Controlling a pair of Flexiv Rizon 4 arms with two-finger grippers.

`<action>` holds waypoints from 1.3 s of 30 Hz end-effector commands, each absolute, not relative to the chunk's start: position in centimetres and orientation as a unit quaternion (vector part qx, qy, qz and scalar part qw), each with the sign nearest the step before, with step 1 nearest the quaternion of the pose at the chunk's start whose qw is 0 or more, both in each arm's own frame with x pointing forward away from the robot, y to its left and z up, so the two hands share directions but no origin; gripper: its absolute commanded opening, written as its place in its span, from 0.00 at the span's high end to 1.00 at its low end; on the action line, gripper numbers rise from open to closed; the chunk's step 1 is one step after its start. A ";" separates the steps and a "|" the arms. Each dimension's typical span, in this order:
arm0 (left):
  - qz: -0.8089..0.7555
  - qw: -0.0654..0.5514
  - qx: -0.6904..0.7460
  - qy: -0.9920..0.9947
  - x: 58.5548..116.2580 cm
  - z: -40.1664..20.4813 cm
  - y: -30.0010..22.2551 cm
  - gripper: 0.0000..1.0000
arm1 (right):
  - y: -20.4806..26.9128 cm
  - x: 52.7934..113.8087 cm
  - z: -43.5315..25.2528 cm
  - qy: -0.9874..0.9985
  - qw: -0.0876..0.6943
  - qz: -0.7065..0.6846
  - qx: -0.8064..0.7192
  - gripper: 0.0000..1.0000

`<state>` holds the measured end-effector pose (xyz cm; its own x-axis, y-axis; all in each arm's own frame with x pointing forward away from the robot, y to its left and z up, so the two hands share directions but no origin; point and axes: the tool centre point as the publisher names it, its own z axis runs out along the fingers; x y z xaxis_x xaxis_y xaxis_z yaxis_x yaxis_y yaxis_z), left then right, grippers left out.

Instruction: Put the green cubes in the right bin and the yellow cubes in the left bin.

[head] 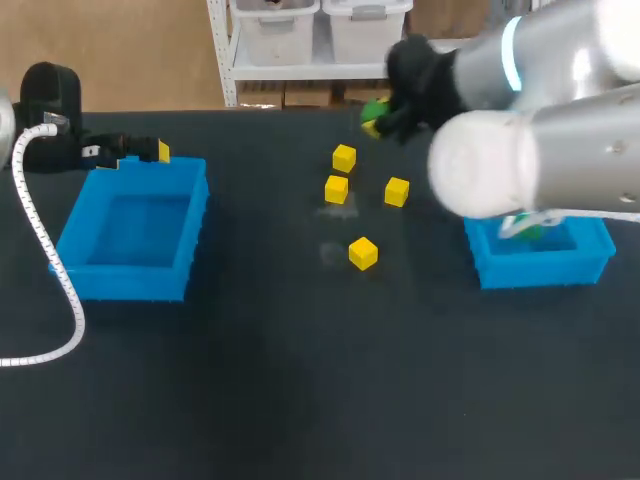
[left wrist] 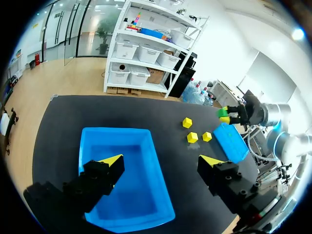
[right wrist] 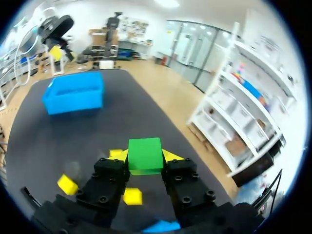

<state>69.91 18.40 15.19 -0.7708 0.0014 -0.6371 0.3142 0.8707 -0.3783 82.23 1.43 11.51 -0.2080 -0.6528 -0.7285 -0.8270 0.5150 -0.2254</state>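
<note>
My right gripper (head: 380, 115) is shut on a green cube (right wrist: 145, 155), held above the table's far side, just beyond the yellow cubes. Several yellow cubes lie mid-table: one at the back (head: 344, 158), one below it (head: 336, 188), one to its right (head: 396, 191), one nearest (head: 363, 253). My left gripper (left wrist: 161, 163) hangs open and empty over the blue left bin (left wrist: 146, 141), at that bin's far edge (head: 140, 152). The left bin (head: 70, 245) holds nothing visible. The blue right bin (head: 540, 265) is partly hidden by my right arm; something green shows inside.
A white coiled cable (head: 45, 250) hangs from my left arm beside the left bin. My right arm's thick silver link (head: 540, 150) stretches over the right bin. Dark tabletop lies open in front of both bins.
</note>
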 end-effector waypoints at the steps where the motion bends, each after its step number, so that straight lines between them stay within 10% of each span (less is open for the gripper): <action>1: -0.242 0.329 0.088 0.908 69.9 15.1 18.5 0.00 | -8.2 77.7 17.0 0.796 0.421 0.047 -0.432 1.00; 14: -0.242 0.329 0.088 0.908 69.9 15.1 18.5 0.00 | -18.9 76.3 14.8 0.854 0.389 0.001 -0.345 1.00; 37: -0.242 0.329 0.088 0.908 69.9 15.1 18.5 0.00 | -19.4 75.2 12.5 0.862 0.362 0.004 -0.355 1.00; 38: -0.242 0.329 0.088 0.908 69.9 15.1 18.5 0.00 | -19.3 75.0 12.5 0.862 0.361 0.004 -0.356 0.98; 39: -0.242 0.329 0.088 0.908 69.9 15.1 18.5 0.00 | -19.2 74.9 12.4 0.861 0.362 0.005 -0.357 0.74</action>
<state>69.91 18.40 15.19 -0.7708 0.0014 -0.6370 0.3142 0.8708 -0.3783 75.45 -19.49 12.48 -0.4845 -0.6117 -0.6253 -0.6461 0.7321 -0.2155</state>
